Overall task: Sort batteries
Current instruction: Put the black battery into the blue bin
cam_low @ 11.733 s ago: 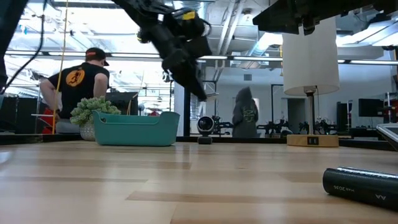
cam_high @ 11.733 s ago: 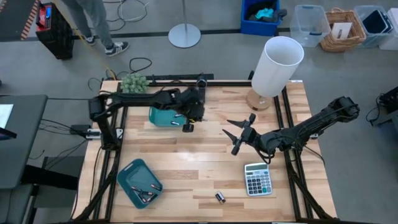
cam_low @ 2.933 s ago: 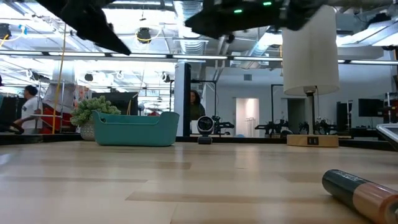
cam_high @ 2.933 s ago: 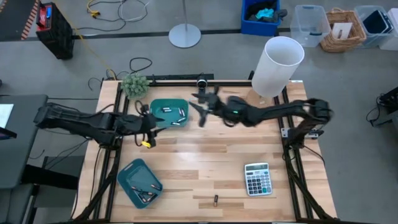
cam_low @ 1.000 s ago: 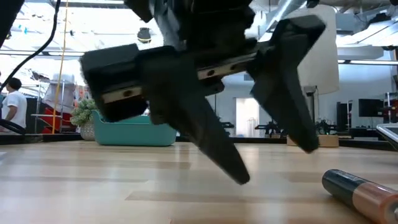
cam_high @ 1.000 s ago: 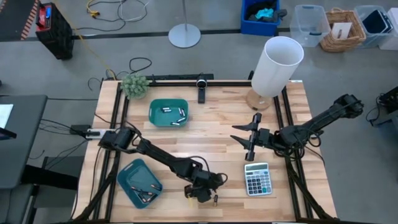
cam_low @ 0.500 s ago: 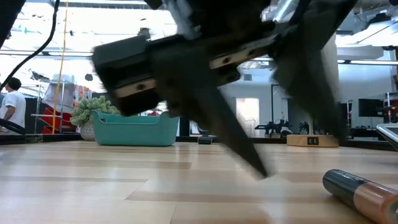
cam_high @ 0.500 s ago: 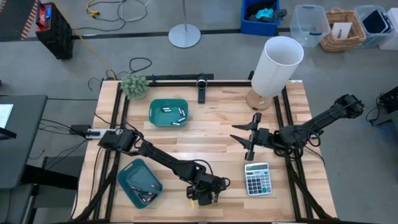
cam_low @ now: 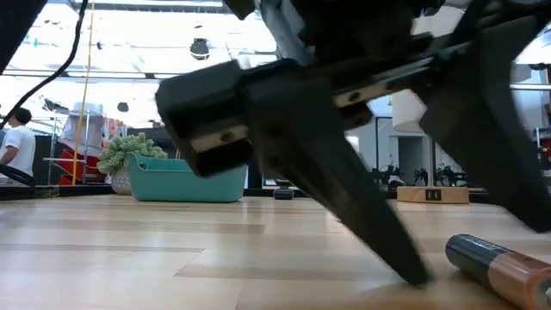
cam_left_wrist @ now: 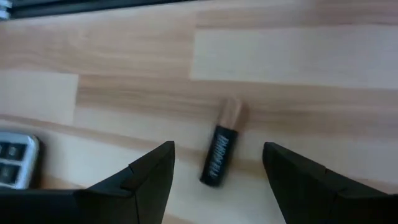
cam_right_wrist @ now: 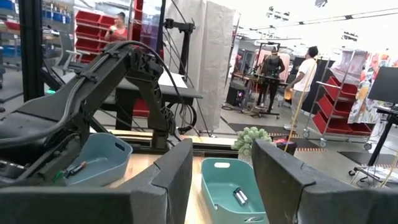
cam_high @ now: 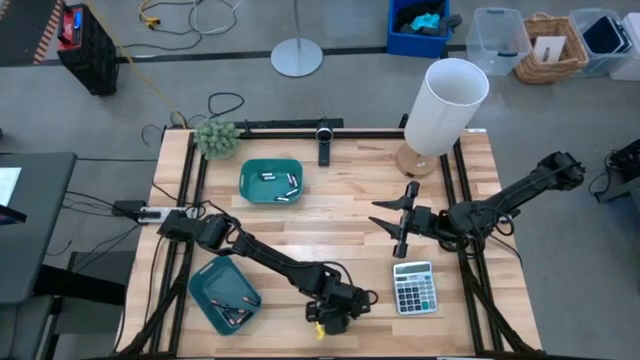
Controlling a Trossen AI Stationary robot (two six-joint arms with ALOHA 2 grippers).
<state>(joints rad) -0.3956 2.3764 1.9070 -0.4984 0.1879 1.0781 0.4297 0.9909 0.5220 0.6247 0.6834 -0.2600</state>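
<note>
A small cylindrical battery with a black body and a copper-coloured end [cam_left_wrist: 221, 151] lies on its side on the pale wooden plank counter [cam_high: 330, 250], near the counter's front edge and to the left of the grey calculator [cam_high: 414, 288]. In the low view the same battery [cam_low: 499, 263] rests flat on the wood, dark at one end and coppery at the other.

The left gripper [cam_left_wrist: 217, 171] hangs low over this battery with its two dark fingers [cam_left_wrist: 149, 177] spread wide, one on each side of it and neither touching it. In the low view a finger tip sits close to the counter, just beside the battery's dark end. From above, the left arm reaches from the counter's left side towards the front middle, and its gripper [cam_high: 336, 310] hides the battery there.

More batteries lie in two teal plastic trays. The rectangular tray near the back [cam_high: 247, 184] holds several small dark and silvery cylinders [cam_high: 284, 184]. The tilted tray at the front left [cam_high: 207, 288] holds a few more [cam_high: 234, 310].

The right gripper [cam_high: 395, 222] waits above the counter behind the calculator, its fingers apart and empty, well away from the loose battery.
</note>
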